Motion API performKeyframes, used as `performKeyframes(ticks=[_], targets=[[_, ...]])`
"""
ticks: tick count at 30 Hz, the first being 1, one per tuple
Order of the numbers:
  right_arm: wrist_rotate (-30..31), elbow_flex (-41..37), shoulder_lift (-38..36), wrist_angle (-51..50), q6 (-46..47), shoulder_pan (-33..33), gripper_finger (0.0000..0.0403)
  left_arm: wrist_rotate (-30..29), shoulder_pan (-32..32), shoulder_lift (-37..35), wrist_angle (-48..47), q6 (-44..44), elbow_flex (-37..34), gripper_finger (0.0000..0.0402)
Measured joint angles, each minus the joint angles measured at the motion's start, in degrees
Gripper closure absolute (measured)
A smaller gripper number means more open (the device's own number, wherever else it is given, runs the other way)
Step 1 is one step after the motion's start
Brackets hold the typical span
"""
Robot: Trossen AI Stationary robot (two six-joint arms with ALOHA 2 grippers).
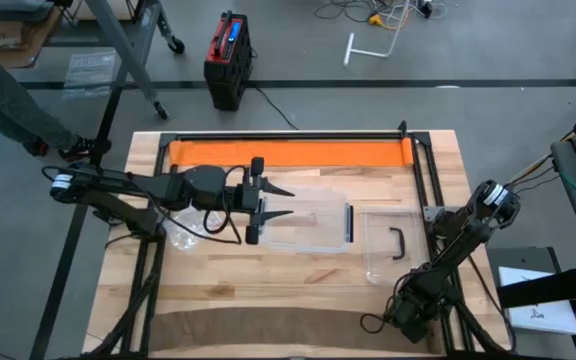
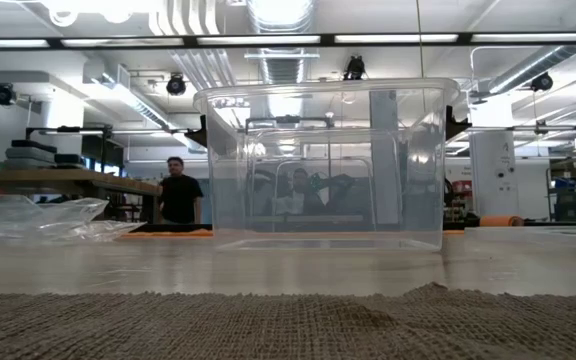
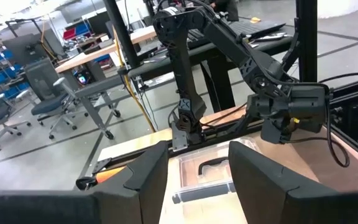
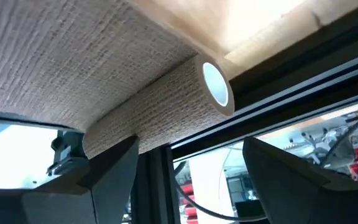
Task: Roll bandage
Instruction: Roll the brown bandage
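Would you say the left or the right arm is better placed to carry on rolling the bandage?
The right, I would judge. The right gripper sits open at the table's near edge, right beside the bandage roll. The left gripper hovers open over the clear bin, away from the bandage.

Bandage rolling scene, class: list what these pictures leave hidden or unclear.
- Right gripper: high view, folded down at the table's front edge; its own arm hides the fingers.
- Bandage: right wrist view shows one rolled end; the other end is cut off behind a finger.
- Clear bin: low view; contents unclear through glare.
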Motion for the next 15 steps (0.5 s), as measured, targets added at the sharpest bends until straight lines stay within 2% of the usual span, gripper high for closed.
performKeyframes(ticks=[8, 15], targets=[[3.0, 1.3, 0.0, 1.0, 0.7, -0.3, 0.0099, 0.0, 0.0, 0.0, -0.1, 0.0, 0.0, 0.0256], [3.6, 2.0, 0.1, 1.9, 1.0, -0.7, 0.0103, 0.0, 0.0, 0.0, -0.1, 0.0, 0.0, 0.0260]])
